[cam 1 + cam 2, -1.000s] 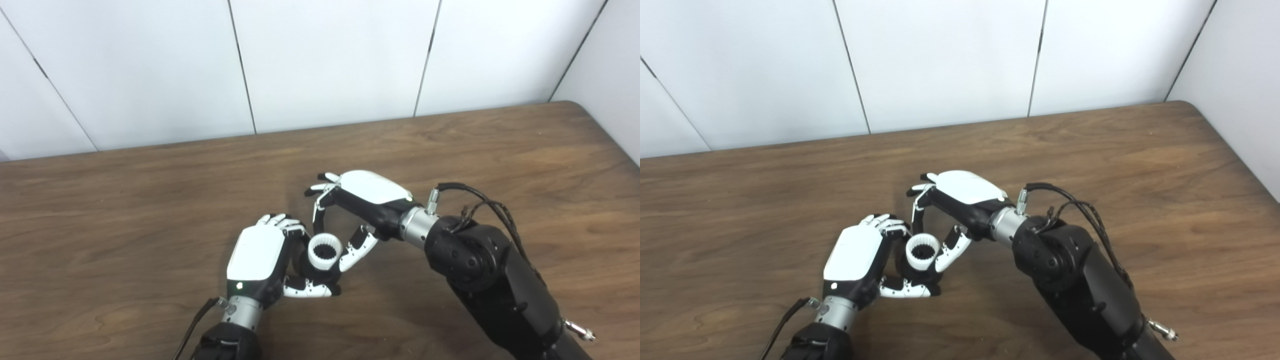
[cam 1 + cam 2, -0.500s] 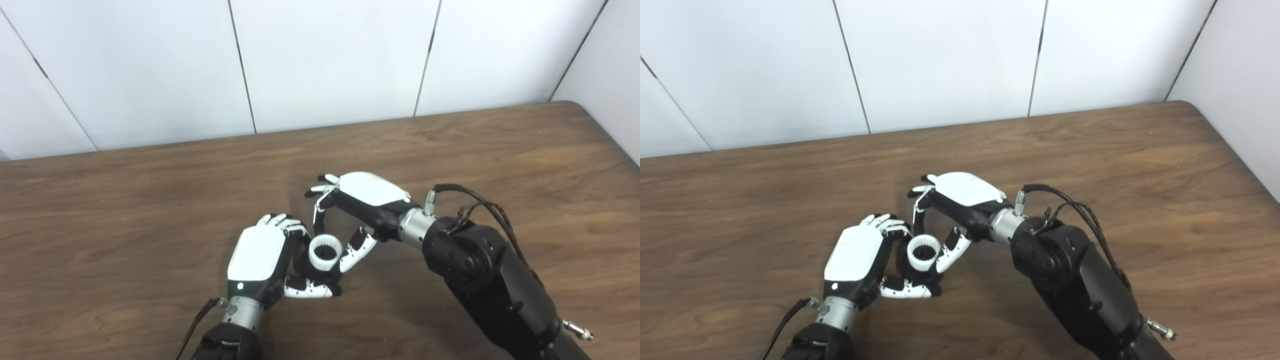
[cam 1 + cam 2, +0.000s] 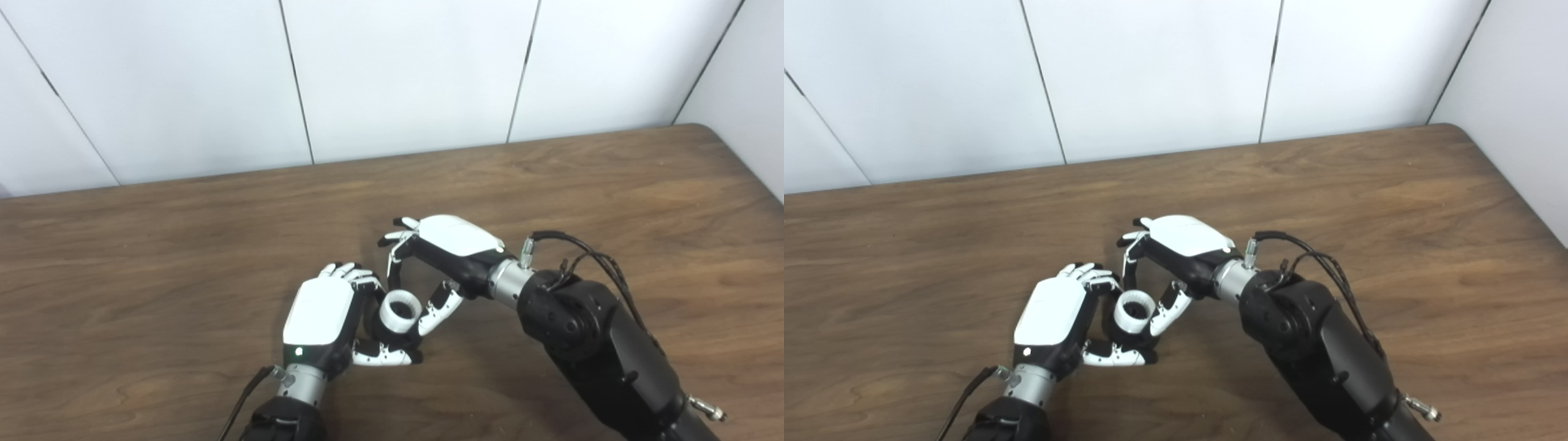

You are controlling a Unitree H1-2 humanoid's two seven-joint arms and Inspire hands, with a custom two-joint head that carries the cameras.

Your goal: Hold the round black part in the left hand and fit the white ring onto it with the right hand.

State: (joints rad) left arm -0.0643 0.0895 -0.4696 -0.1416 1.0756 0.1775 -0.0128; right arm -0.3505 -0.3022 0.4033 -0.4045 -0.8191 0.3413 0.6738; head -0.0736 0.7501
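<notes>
while the left robot hand [image 3: 318,318] grips the black part [image 3: 375,324], the open right robot hand [image 3: 450,245] stays beside the white ring [image 3: 399,314].

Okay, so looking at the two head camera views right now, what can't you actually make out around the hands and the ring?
- Round black part: both views, mostly hidden by the left hand and the white ring.
- Whether the ring is fully seated: its lower edge is covered by fingers.
- Right hand contact with the ring: too small to tell.
- Both arms: cut off by the bottom edge.
</notes>
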